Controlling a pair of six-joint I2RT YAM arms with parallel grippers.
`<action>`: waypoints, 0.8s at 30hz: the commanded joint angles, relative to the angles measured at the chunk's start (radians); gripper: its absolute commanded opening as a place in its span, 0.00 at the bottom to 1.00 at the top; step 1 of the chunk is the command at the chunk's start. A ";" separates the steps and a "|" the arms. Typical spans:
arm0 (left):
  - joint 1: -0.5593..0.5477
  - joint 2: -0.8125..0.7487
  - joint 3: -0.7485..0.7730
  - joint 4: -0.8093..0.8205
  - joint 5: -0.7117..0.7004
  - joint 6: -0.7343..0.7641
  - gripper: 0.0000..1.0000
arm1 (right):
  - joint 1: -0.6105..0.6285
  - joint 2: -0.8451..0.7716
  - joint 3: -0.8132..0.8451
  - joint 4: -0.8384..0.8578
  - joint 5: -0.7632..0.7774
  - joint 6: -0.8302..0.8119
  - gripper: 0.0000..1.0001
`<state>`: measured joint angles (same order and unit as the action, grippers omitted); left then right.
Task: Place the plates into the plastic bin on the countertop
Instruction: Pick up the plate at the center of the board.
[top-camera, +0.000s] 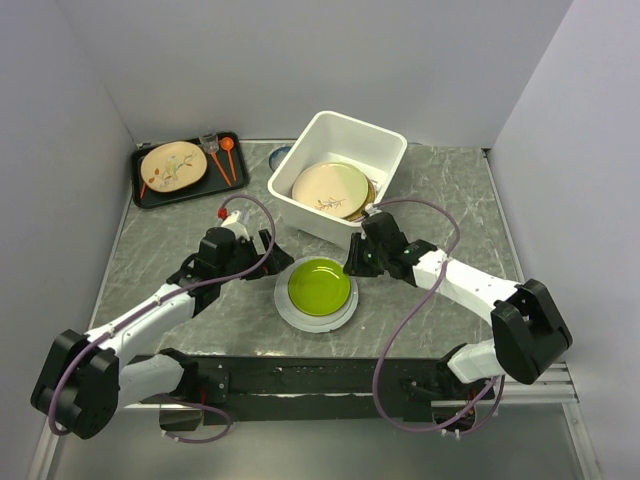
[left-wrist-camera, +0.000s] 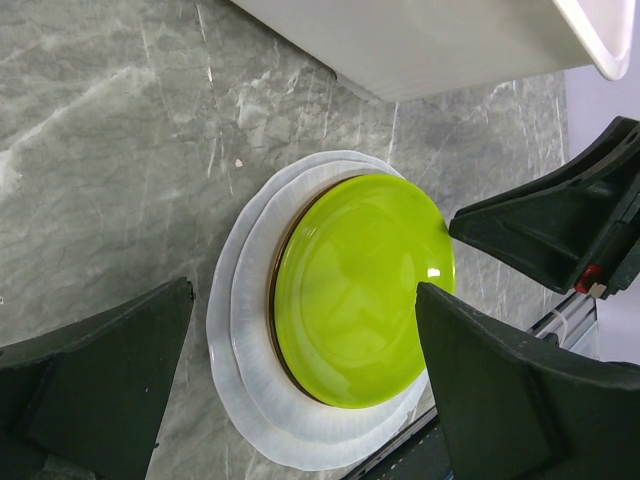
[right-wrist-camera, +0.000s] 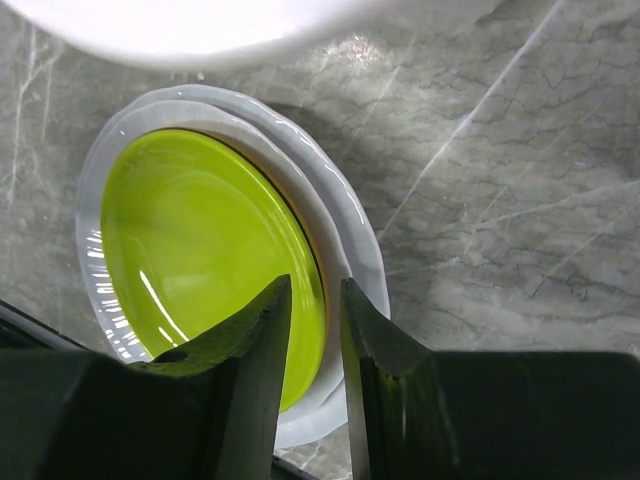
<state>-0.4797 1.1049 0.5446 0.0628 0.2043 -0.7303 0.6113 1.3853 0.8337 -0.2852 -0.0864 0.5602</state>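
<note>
At 12 o'clock on the tabletop (top-camera: 450, 200), the plastic bin (top-camera: 345, 135) holds a stack topped by a cream twig-patterned plate (top-camera: 330, 188). At centre, a lime green plate (top-camera: 319, 285) sits on a white plate (top-camera: 283, 300). The left gripper (left-wrist-camera: 303, 295) hangs wide open and empty at the green plate's 10 o'clock. The right gripper (right-wrist-camera: 312, 290) has a narrow gap over the rim at 2 o'clock; I cannot tell if it grips. A black tray (top-camera: 150, 195) at 10 o'clock carries another patterned plate (top-camera: 173, 165).

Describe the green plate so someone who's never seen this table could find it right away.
Find the white plastic bin at the back of the marble countertop. Directly in front of it lies a ribbed white plate. The lime green plate sits on top of that, smaller, glossy, the only bright green thing there.
</note>
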 joint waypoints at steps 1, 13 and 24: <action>-0.005 0.007 0.018 0.023 0.010 -0.003 0.98 | 0.011 -0.011 -0.028 0.027 0.011 0.015 0.33; -0.007 0.000 0.034 -0.006 -0.013 0.009 0.98 | 0.013 0.015 -0.027 0.063 -0.042 0.000 0.09; -0.007 -0.040 0.031 -0.037 -0.040 0.014 0.99 | 0.013 -0.031 0.021 0.011 -0.016 -0.031 0.01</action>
<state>-0.4816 1.0992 0.5446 0.0193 0.1825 -0.7261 0.6197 1.3918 0.8059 -0.2718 -0.1238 0.5495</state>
